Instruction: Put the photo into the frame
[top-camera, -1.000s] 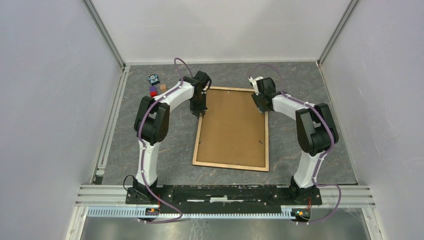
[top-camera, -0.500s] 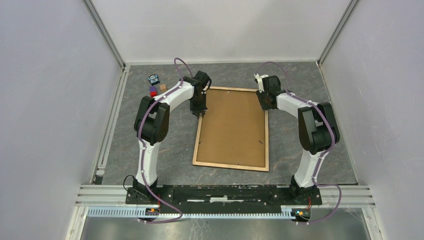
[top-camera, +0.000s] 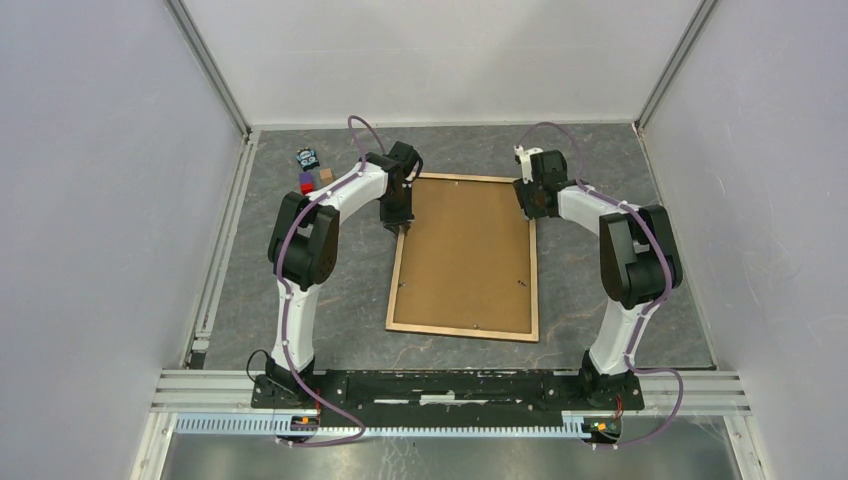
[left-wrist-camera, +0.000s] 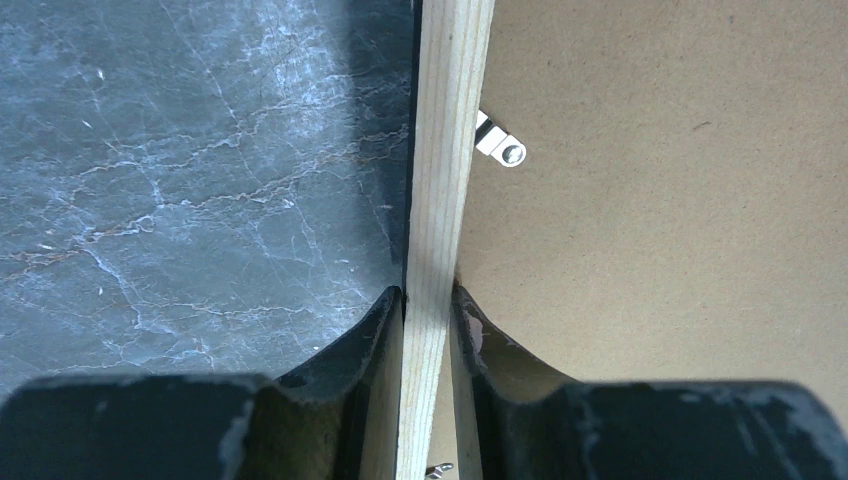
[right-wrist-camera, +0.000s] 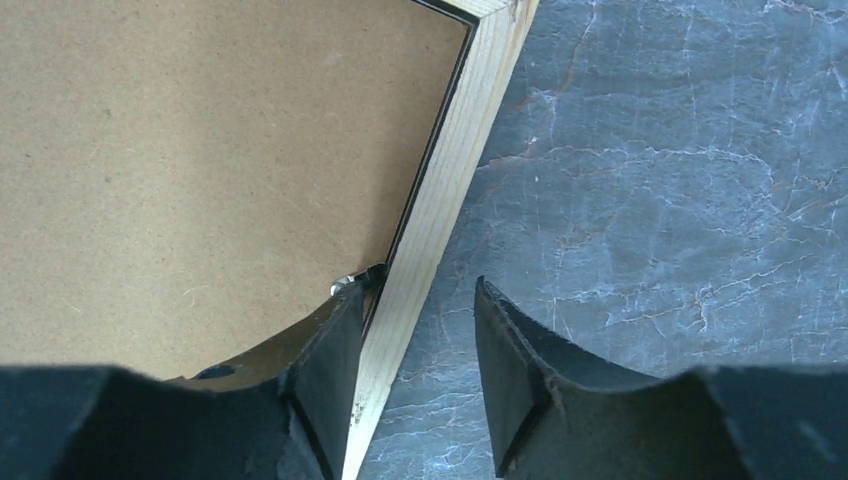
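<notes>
The frame (top-camera: 460, 331) lies back up on the grey table, its light wood rails around a brown backing board (top-camera: 465, 250). My left gripper (top-camera: 402, 228) is shut on the frame's left rail (left-wrist-camera: 445, 150), one finger on the table side and one on the board side (left-wrist-camera: 428, 300). My right gripper (top-camera: 530, 210) stands open astride the right rail (right-wrist-camera: 450, 170) near the far corner (right-wrist-camera: 420, 290). Its inner finger (right-wrist-camera: 335, 340) sits over the board's edge beside a metal clip (right-wrist-camera: 343, 285), and the outer finger (right-wrist-camera: 510, 340) is over the table. The photo is hidden or out of view.
Another metal clip (left-wrist-camera: 505, 150) sits on the board by the left rail. A few small blocks (top-camera: 306, 183) and a small dark object (top-camera: 308, 158) lie at the back left. Enclosure walls close in the table on three sides.
My right gripper has shifted slightly outward near the board's far right corner. The left arm and the frame have not moved.
</notes>
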